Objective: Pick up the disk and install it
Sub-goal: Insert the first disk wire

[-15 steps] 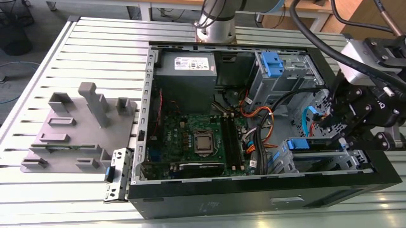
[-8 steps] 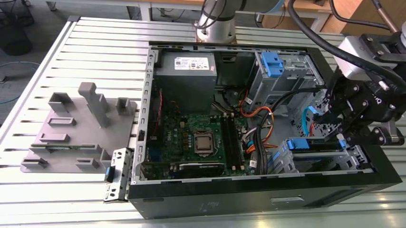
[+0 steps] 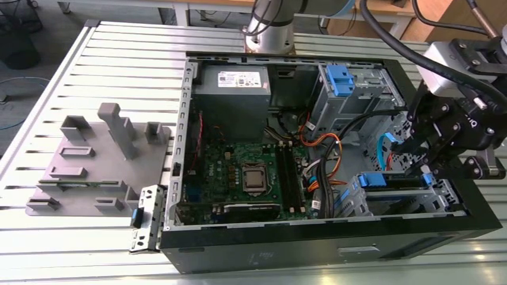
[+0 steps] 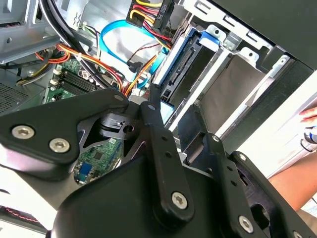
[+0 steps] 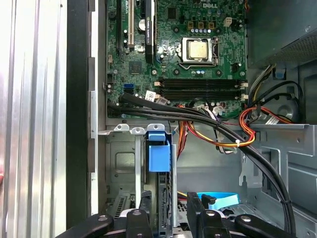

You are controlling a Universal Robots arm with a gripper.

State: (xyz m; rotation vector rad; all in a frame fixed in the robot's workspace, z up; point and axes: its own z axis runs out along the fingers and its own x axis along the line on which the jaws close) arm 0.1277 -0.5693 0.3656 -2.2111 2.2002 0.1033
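While grey fixture plate (image 3: 87, 172) lies on slatted table (image 3: 119, 77) at exterior view's left, open computer case (image 3: 317, 243) sits centre, motherboard (image 3: 246, 178) exposed. Disk (image 3: 393, 183) seated edge-up in drive cage (image 3: 431, 205) at exterior view's right. Gripper (image 3: 417, 168) directly above disk, fingers spread either side; whether touching, cannot tell.

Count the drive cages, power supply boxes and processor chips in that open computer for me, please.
Drive cages: 2
Power supply box: 1
Processor chip: 1
Total: 4
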